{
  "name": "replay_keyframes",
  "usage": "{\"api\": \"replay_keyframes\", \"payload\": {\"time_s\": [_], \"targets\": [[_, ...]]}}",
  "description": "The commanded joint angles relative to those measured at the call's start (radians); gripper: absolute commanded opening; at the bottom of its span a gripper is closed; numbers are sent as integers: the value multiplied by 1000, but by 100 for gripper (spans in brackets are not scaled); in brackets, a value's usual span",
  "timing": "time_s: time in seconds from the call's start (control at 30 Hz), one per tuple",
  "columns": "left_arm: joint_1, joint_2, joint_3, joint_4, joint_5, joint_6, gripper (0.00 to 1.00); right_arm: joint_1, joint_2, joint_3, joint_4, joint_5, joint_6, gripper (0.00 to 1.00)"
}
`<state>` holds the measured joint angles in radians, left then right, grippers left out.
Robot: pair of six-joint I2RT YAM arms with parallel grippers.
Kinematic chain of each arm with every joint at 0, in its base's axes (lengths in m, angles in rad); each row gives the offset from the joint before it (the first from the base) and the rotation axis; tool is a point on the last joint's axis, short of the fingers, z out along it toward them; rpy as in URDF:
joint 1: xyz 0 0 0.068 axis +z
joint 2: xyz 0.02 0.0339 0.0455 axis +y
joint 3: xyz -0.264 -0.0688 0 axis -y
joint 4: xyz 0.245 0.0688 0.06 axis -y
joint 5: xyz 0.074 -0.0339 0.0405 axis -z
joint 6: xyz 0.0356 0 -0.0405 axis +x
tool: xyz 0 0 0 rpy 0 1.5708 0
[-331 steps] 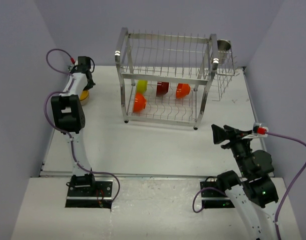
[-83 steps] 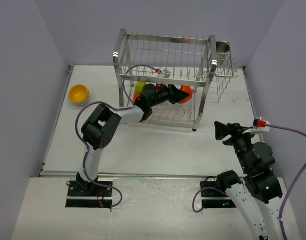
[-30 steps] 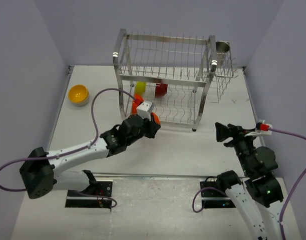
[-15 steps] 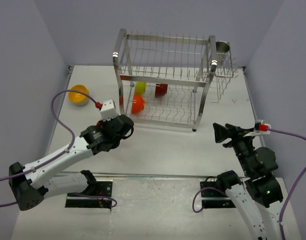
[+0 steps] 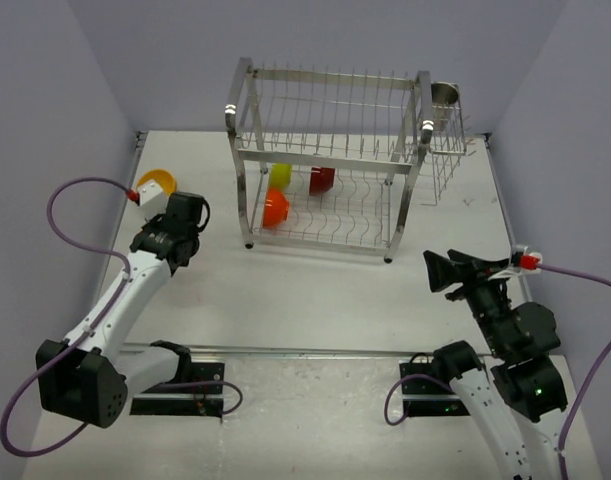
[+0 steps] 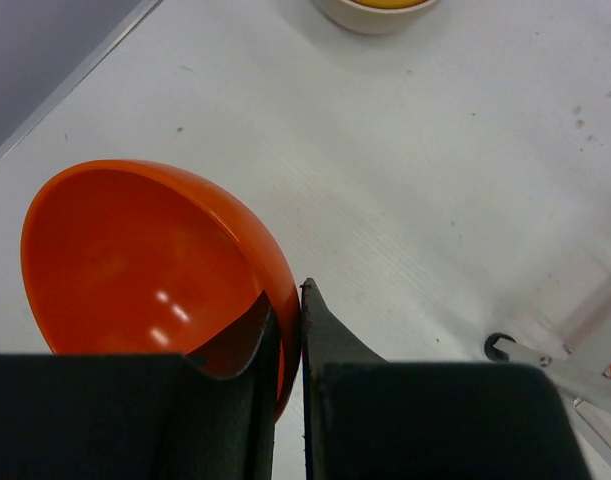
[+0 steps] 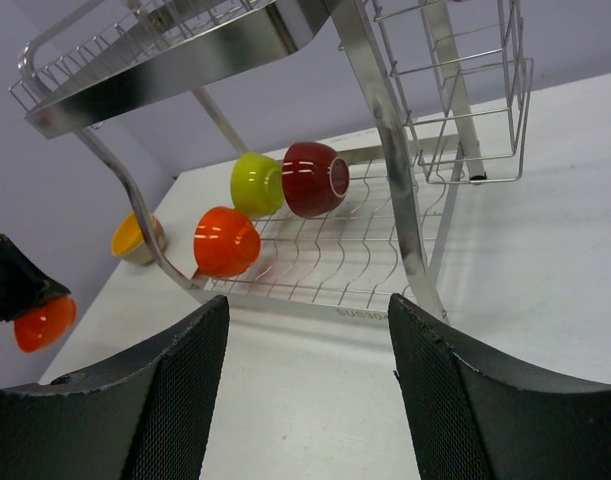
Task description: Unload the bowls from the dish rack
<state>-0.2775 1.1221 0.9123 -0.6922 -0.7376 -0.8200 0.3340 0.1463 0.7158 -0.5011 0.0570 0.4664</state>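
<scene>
1. My left claw [image 6: 285, 335] is clenched on the rim of the orange-red bowl [image 6: 135, 260], with one finger inside the rim and one outside.
2. That bowl is tipped on its side in the grip, close to the left edge of the table [image 5: 315, 290]. I cannot tell whether it touches the surface.
3. Just beyond it, toward the far-left corner, the yellow bowl [image 5: 157, 184] sits upright on the tabletop, and it looks nested in a pale one.
4. The dish rack [image 5: 330, 160] stands by the middle of the far edge.
5. Three bowls rest on edge in its lower tier. The orange bowl [image 7: 225, 241] is at the front left. Behind it, the lime-green bowl [image 7: 257, 184] and the dark red bowl [image 7: 310, 178] stand side by side.
6. My right claw [image 7: 305, 400] is released, with its fingers spread wide. It sits near the right edge, facing the rack and well apart from it.
7. A metal cup [image 5: 446, 93] stands in the wire side basket at the rack's right end.
</scene>
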Motion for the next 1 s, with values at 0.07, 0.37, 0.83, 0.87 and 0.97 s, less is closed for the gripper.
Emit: {"api": "replay_keyframes", "payload": {"time_s": [0.07, 0.37, 0.83, 0.87, 0.97], "targets": [[127, 67, 22, 141, 104, 102, 0, 3, -4, 10, 24, -42, -21, 66], [278, 284, 161, 187, 216, 163, 0, 5, 62, 2, 59, -51, -18, 66], [379, 623, 382, 162, 236, 185, 0, 3, 102, 51, 42, -10, -37, 64], [379, 649, 395, 160, 233, 185, 0, 3, 101, 51, 41, -2, -40, 64], [385, 683, 404, 160, 199, 188, 0, 3, 96, 50, 41, 7, -40, 64]]}}
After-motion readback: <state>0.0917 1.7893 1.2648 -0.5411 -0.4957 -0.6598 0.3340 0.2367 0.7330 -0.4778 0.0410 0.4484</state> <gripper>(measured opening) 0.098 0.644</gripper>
